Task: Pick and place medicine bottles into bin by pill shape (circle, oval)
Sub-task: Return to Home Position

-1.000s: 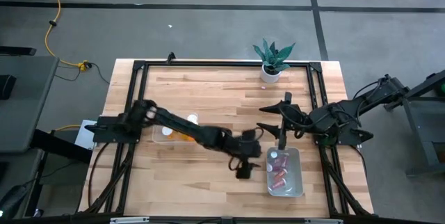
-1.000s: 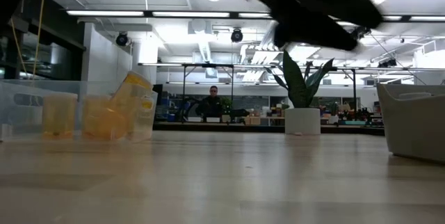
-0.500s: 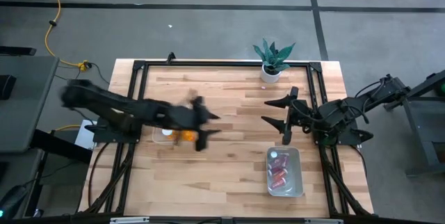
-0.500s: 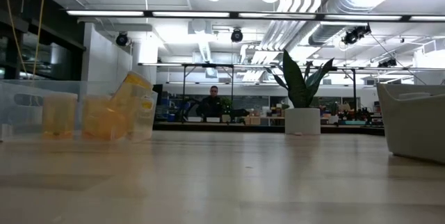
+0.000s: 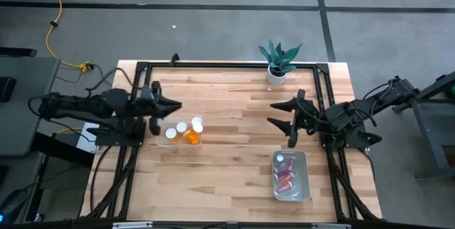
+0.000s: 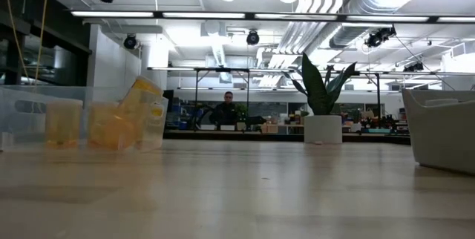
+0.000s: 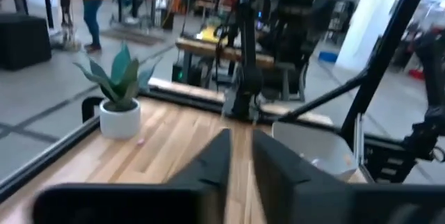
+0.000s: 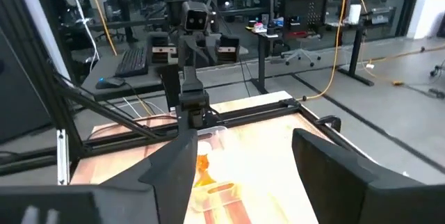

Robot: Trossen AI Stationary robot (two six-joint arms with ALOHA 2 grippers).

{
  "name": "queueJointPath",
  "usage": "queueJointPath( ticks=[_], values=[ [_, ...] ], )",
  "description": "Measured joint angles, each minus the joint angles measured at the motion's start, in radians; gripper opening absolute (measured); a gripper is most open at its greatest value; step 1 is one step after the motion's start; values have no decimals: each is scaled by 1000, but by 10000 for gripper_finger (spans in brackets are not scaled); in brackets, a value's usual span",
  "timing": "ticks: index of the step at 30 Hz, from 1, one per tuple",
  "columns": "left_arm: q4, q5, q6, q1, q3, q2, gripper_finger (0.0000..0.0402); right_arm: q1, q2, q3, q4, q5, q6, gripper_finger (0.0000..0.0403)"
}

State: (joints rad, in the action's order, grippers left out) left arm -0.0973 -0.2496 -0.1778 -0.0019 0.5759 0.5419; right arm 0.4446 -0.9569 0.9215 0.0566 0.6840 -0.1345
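While both arms were held at the worktop's (image 5: pixel 234 158) side edges, the left hand (image 5: pixel 170 105) was seen nearly together and the right hand (image 5: pixel 279 114) apart. Red bottles (image 5: pixel 286 176) lay in the gray bin (image 5: pixel 293 195), orange bottles (image 5: pixel 188 135) by the left hand, with bare wood between.

Bright ceiling strip lights (image 6: pixel 185 14) glare overhead, leaving the wooden table (image 5: pixel 234 108) evenly lit, shadows faint.
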Motion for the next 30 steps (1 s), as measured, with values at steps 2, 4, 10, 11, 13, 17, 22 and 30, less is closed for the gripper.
queueJointPath(
  ticks=[2, 4, 10, 11, 13, 17, 22, 30],
  values=[
    [-1, 13, 13, 6, -30, -73, 13, 0, 0, 0, 8, 13, -27, 213],
    [0, 19, 14, 9, -61, -145, 11, 0, 0, 0, 9, 22, -50, 186],
    [34, 44, 24, 9, -198, -350, 2, 0, 0, 0, 69, -4, -190, 36],
    [48, 49, 24, 9, -227, -383, 1, 0, 0, 0, 97, -17, -224, 19],
    [83, 49, 21, 9, -284, -442, 1, 0, 0, 0, 154, -45, -312, 15],
    [121, 50, -12, 9, -379, -541, 0, 0, 1, 0, 283, -109, -455, 5],
    [142, 56, -56, 12, -440, -527, 0, 0, 5, -1, 371, -148, -520, 2],
    [256, 64, -150, 43, -566, -530, 0, 40, 172, -171, 363, -188, -605, 0]
  ],
)
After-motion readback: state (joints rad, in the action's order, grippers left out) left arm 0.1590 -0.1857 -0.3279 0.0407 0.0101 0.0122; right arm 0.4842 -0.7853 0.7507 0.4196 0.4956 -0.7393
